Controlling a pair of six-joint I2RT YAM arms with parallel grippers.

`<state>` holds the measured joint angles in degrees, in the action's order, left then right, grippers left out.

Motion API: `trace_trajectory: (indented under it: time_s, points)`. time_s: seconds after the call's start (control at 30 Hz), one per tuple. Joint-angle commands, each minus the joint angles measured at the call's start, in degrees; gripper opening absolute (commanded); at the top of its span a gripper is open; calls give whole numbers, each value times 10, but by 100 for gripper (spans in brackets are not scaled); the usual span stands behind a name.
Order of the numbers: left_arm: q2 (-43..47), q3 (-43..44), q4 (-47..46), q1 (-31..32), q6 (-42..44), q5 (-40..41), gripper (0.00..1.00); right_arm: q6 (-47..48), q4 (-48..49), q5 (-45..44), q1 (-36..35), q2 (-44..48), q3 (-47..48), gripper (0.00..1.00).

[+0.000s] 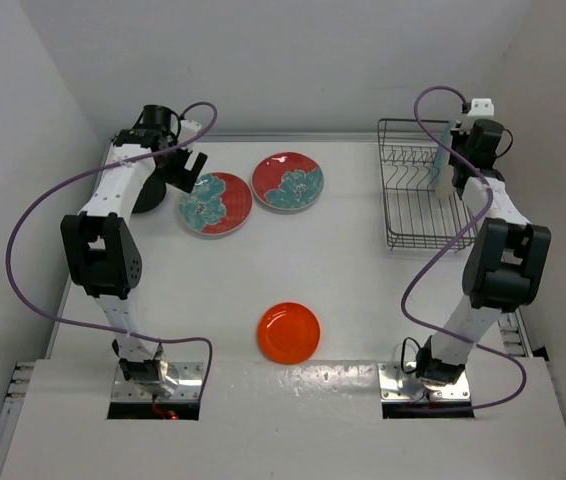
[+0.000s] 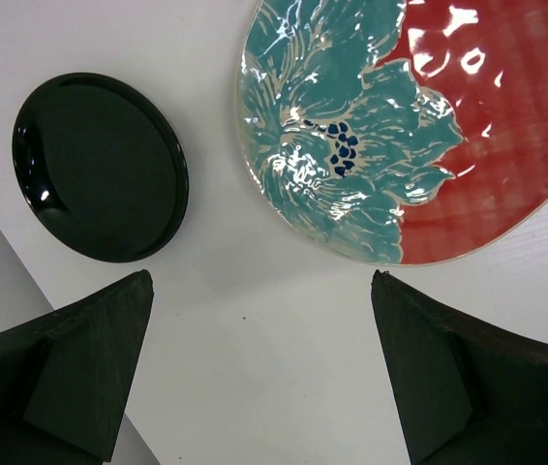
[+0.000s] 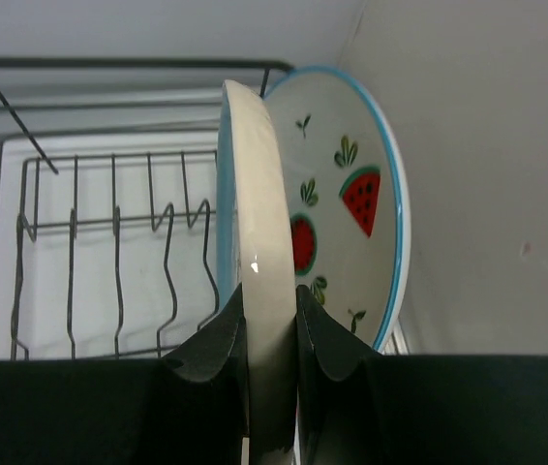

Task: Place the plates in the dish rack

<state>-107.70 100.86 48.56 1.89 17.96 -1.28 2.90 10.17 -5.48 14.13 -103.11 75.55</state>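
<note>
My right gripper (image 3: 270,302) is shut on the rim of the cream-and-light-blue plate (image 3: 258,194), held on edge over the right end of the dark wire dish rack (image 3: 109,242); it also shows in the top view (image 1: 445,168). The white watermelon plate (image 3: 351,203) stands upright just behind it. My left gripper (image 2: 260,291) is open and empty above the table, between the small black plate (image 2: 100,167) and a red-and-teal floral plate (image 2: 419,126). In the top view the two floral plates (image 1: 215,203) (image 1: 288,182) lie flat at the back and the small orange plate (image 1: 288,332) lies near the front.
The dish rack (image 1: 413,200) stands at the back right next to the right wall. The black plate (image 1: 147,198) is partly hidden under the left arm by the left wall. Purple cables loop off both arms.
</note>
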Motion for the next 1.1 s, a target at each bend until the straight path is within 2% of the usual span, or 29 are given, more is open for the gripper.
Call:
trace_trajectory:
  time_s: [0.0,0.13,0.17,0.2,0.27,0.37,0.47,0.53,0.67,0.7,0.77,0.83,0.87,0.93,1.0,1.03,1.07]
  points:
    - [5,0,0,2,4,-4,100,-25,116,8,5,36,3,0]
    - [5,0,0,2,4,-4,100,-51,119,-4,7,22,-15,0]
    - [5,-6,0,2,4,-4,100,-55,118,-6,10,20,-15,3]
    - [5,-6,0,2,4,-4,100,-70,113,-6,12,17,-15,20]
    - [10,-12,0,2,10,-9,100,-76,106,4,17,19,-8,38]
    - [10,-12,6,2,10,-9,100,-68,85,10,20,16,13,49]
    - [10,-12,6,2,10,-15,100,-67,27,5,27,1,69,66]
    - [10,-12,11,2,10,-15,100,-62,17,9,27,5,84,67]
    - [10,-24,11,-4,16,-26,100,-54,0,27,22,49,84,79]
    - [10,-30,11,-4,16,-35,100,-52,-9,29,16,76,87,86]
    - [4,-39,11,-10,9,-57,100,-54,-60,29,-1,100,93,91]
    - [-2,-57,11,-10,-4,-72,100,-75,-98,38,-23,167,68,97]
    - [-2,-57,11,-10,-4,-72,100,-89,-126,42,-31,167,68,97]
    - [-10,-73,11,-10,-10,-72,100,-116,-142,43,-50,225,9,97]
    - [-10,-79,11,-15,-10,-79,100,-160,-154,18,-103,258,-26,96]
    - [-10,-79,11,-15,-15,-86,100,-227,-148,8,-134,271,-74,93]
    - [-10,-79,11,-15,-15,-92,100,-255,-137,-7,-157,267,-87,91]
